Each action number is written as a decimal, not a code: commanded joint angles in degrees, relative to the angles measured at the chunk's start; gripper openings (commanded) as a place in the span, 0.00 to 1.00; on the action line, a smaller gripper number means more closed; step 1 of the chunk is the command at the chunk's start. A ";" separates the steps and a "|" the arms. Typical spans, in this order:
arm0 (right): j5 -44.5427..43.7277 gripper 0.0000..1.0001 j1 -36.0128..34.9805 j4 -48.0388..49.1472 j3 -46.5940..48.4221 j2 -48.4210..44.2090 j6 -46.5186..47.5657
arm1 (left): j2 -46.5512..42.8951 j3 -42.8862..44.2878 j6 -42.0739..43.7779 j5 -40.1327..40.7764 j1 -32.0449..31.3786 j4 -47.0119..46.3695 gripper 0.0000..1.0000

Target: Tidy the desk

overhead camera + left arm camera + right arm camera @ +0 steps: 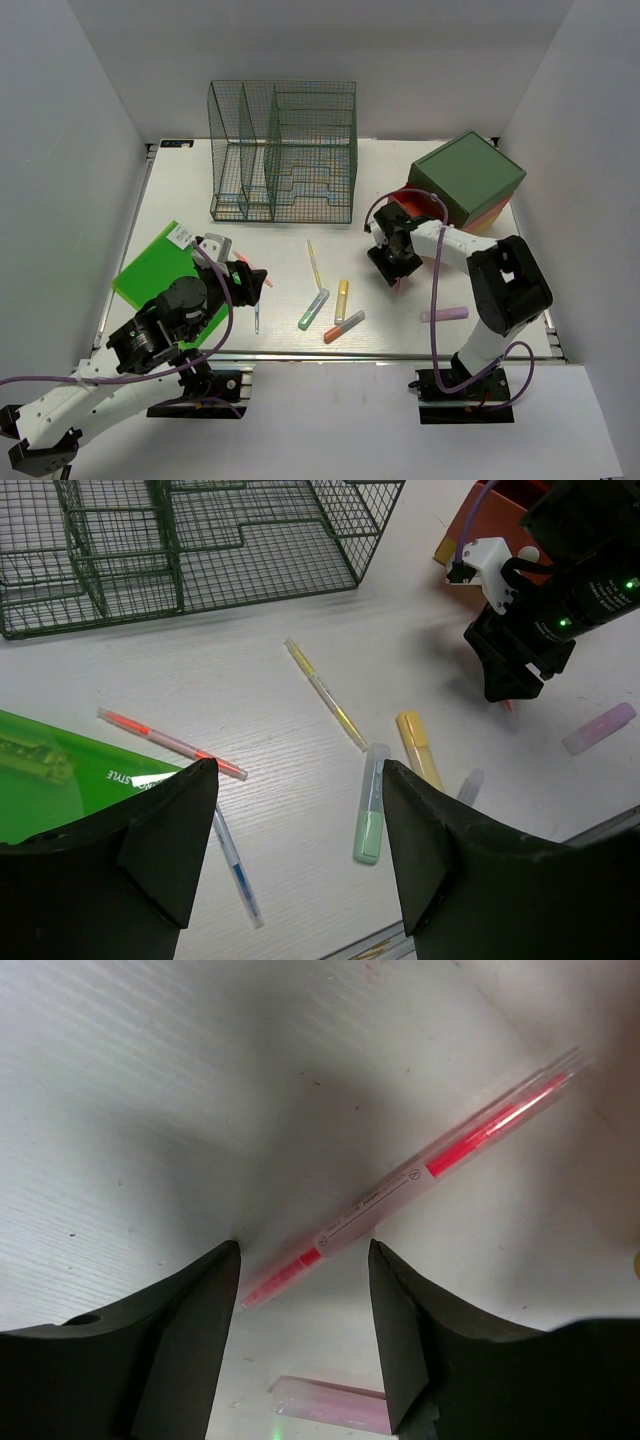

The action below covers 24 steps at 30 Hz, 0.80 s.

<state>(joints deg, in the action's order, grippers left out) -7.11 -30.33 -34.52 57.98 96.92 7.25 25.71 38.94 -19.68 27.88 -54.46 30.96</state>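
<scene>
From above, the large flat white tabletop (pixel 280 250), grained and edged with aluminium rails, fills mid-frame. The left hand (pixel 245 275) is at lower left and the right hand (pixel 395 268) right of centre.

Left wrist view: the matte black fingers (pixel 170 840) are spread and empty. A mint plastic highlighter (pixel 370 805) lies at lower centre.

Right wrist view: the fingers (pixel 180 1330) are spread astride the tip of a clear pink plastic pen (pixel 420 1175).

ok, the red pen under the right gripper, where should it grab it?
Mid-barrel, from straight above. The red pen lies flat on the desk, thin and long, so close across its width; the open right gripper sits over one end.
</scene>
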 commanded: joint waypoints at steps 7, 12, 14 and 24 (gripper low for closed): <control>4.38 0.47 2.02 -0.10 1.53 3.01 -0.48 | -0.75 0.00 0.70 -0.19 0.14 0.24 0.76; 6.50 0.37 2.29 0.16 0.12 2.83 0.05 | -0.93 0.00 0.61 -0.10 0.14 0.15 0.76; 8.41 0.34 2.55 0.16 -0.41 2.48 0.40 | -0.84 0.00 0.61 -0.11 0.14 0.24 0.76; 11.95 0.08 2.47 -0.28 -2.34 1.07 2.51 | -0.93 -0.09 0.52 -0.11 0.14 0.24 0.77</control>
<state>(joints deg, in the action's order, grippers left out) 1.37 -27.62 -34.11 58.11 97.60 8.95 25.17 38.94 -19.51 27.88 -54.46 30.96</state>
